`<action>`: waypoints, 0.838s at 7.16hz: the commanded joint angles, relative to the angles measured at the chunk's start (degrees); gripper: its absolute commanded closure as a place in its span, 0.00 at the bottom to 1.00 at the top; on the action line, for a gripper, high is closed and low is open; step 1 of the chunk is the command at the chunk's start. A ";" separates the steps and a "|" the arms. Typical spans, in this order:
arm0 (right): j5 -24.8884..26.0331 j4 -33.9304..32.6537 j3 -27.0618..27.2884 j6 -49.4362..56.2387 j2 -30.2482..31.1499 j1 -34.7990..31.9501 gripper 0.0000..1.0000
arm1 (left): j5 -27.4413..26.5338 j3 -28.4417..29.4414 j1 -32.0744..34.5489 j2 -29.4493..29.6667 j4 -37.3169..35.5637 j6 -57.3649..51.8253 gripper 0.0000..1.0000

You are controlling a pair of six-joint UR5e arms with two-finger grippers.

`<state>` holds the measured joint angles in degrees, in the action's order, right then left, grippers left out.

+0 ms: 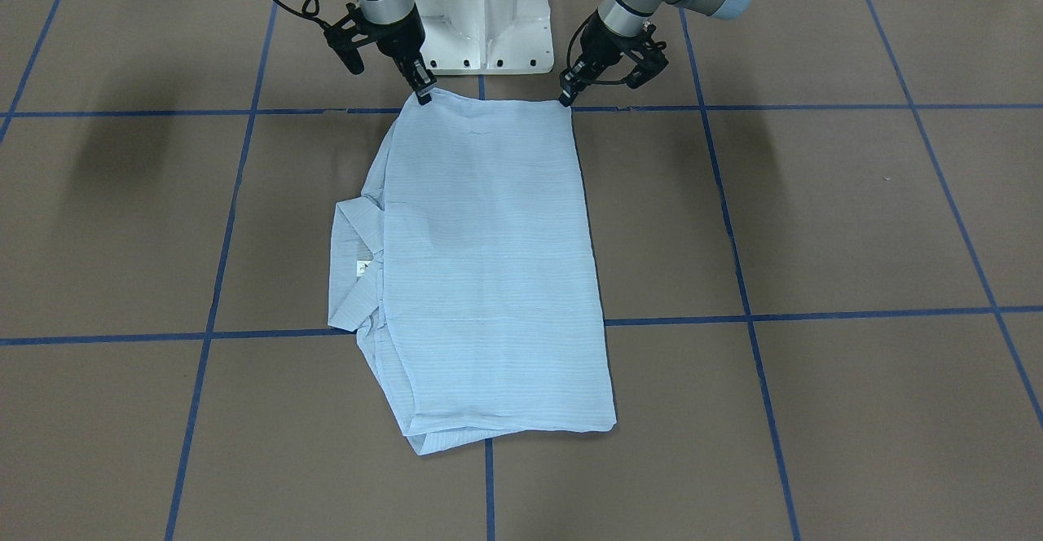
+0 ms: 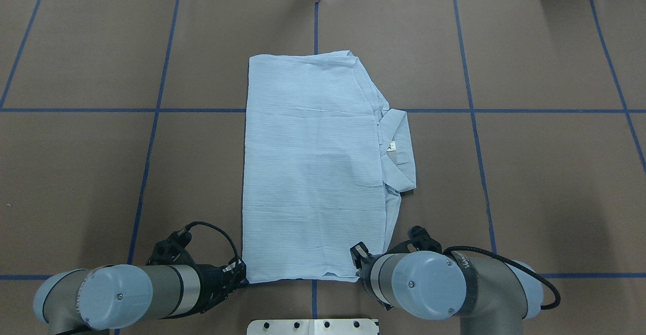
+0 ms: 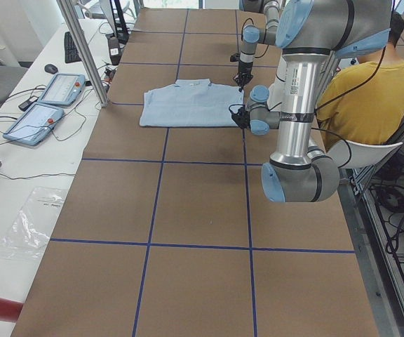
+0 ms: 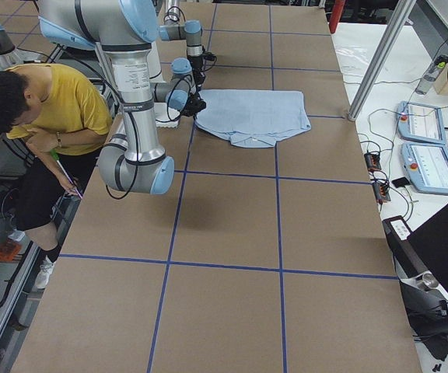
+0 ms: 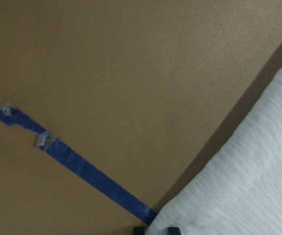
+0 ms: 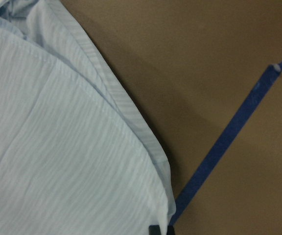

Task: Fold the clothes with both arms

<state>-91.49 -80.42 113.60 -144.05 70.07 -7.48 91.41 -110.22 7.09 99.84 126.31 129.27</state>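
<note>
The light blue striped shirt (image 1: 489, 264) lies folded into a long rectangle on the brown table (image 1: 815, 215). Its collar (image 1: 350, 272) and white neck label (image 1: 363, 267) stick out on one side, which is the right side in the overhead view (image 2: 398, 148). My left gripper (image 1: 565, 98) is low at the shirt's near left corner and shut on it; the left wrist view shows cloth (image 5: 248, 186) between the fingertips (image 5: 138, 229). My right gripper (image 1: 423, 94) is shut on the near right corner; cloth (image 6: 58, 147) fills the left half of the right wrist view.
The white pedestal base (image 1: 481, 19) stands just behind the shirt's near edge. Blue tape lines (image 1: 733, 231) grid the table. A person in yellow (image 3: 363, 98) sits behind the robot. Control tablets (image 3: 48, 105) and a metal post (image 3: 83, 49) are at the far side.
</note>
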 commanded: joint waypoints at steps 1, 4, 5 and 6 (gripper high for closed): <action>0.00 0.00 0.04 0.00 -0.02 -0.08 1.00 | 0.00 -2.26 -0.06 0.18 -3.51 0.02 1.00; -0.18 -0.09 2.22 -0.09 0.24 -0.26 1.00 | -0.09 -5.77 0.03 -0.25 -3.70 0.11 1.00; -0.18 -0.44 4.33 -0.09 0.59 -0.61 1.00 | -0.09 -8.23 0.03 -0.26 -5.62 0.72 1.00; -0.18 -1.14 6.44 -0.09 0.60 -1.65 1.00 | 0.09 -12.52 0.03 -0.08 -9.38 0.90 1.00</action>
<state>-91.65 -80.90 117.51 -144.13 70.51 -8.22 91.37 -118.45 7.11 99.67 120.37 129.82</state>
